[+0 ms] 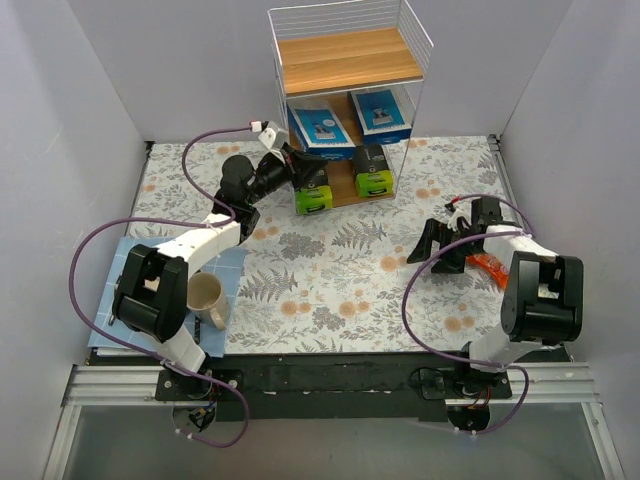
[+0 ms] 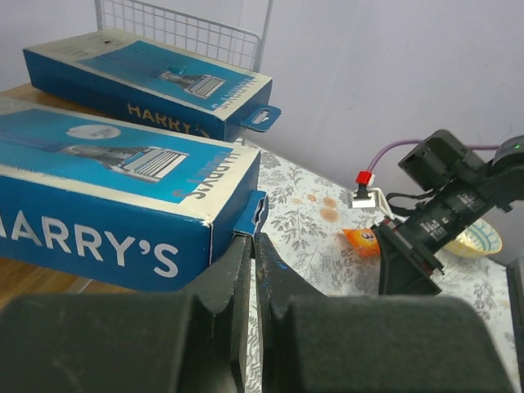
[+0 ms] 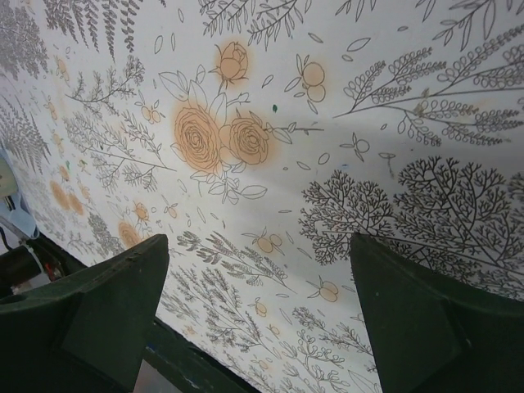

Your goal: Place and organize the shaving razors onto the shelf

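Note:
Two blue razor packs lie side by side on the middle board of the shelf (image 1: 345,60), the left one (image 1: 322,128) and the right one (image 1: 380,112). In the left wrist view the near pack (image 2: 106,196) fills the left side and the far pack (image 2: 155,78) lies behind it, by the shelf's wire wall (image 2: 180,29). My left gripper (image 1: 292,158) is at the shelf's front left, and its jaws (image 2: 252,237) are shut on the near pack's blue hang tab. My right gripper (image 1: 432,245) hovers open and empty over the flowered cloth (image 3: 258,246).
Two green and black boxes (image 1: 313,190) (image 1: 372,172) stand on the shelf's bottom board. An orange snack packet (image 1: 487,265) lies by the right arm and also shows in the left wrist view (image 2: 361,240). A mug (image 1: 207,298) stands on a blue mat (image 1: 110,300) at front left.

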You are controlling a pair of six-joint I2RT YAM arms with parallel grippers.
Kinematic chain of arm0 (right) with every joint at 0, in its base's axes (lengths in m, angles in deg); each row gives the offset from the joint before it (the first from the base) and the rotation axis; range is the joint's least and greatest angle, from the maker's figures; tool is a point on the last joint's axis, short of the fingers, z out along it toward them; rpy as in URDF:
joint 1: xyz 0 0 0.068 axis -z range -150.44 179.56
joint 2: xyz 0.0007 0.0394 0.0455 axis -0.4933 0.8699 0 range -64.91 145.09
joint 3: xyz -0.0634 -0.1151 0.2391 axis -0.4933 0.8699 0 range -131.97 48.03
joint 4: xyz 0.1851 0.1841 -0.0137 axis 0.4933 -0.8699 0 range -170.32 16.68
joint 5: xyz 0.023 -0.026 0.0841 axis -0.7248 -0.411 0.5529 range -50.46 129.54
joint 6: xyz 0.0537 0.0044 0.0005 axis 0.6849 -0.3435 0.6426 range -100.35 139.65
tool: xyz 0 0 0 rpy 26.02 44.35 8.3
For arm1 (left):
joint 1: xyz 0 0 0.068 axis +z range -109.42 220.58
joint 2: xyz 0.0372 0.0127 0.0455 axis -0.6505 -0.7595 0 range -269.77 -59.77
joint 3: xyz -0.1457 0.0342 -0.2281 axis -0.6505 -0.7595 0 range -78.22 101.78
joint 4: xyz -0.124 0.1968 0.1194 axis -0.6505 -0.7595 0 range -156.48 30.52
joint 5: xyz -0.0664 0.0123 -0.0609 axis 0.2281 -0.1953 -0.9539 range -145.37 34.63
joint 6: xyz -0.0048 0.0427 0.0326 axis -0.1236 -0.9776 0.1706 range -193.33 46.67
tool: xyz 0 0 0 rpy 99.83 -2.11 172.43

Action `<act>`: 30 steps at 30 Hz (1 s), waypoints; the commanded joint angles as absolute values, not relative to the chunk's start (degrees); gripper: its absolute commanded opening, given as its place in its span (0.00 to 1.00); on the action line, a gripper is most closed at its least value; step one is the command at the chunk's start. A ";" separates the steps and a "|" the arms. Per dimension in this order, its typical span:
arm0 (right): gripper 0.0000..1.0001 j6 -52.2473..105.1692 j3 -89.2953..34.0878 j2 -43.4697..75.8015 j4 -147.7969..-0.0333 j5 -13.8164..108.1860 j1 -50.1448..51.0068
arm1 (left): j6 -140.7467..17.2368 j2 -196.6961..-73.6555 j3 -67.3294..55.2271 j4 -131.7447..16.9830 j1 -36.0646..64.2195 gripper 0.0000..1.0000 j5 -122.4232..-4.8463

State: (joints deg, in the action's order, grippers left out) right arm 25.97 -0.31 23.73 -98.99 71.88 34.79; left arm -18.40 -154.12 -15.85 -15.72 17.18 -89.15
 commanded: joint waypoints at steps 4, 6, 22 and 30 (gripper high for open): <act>0.99 27.64 -9.35 30.44 -98.54 74.87 35.10 | -7.16 -154.34 -13.62 -19.05 17.73 0.00 -80.70; 0.99 27.91 -10.32 32.02 -98.54 75.31 35.10 | -6.63 -153.64 -13.80 -20.63 17.55 0.00 -79.72; 0.99 28.70 -13.41 35.63 -97.84 75.93 34.57 | -3.11 -148.72 -13.18 -35.40 17.20 0.00 -65.49; 0.99 28.26 -13.49 35.37 -97.84 75.23 33.69 | -0.48 -146.96 -14.76 -37.78 17.20 0.00 -63.72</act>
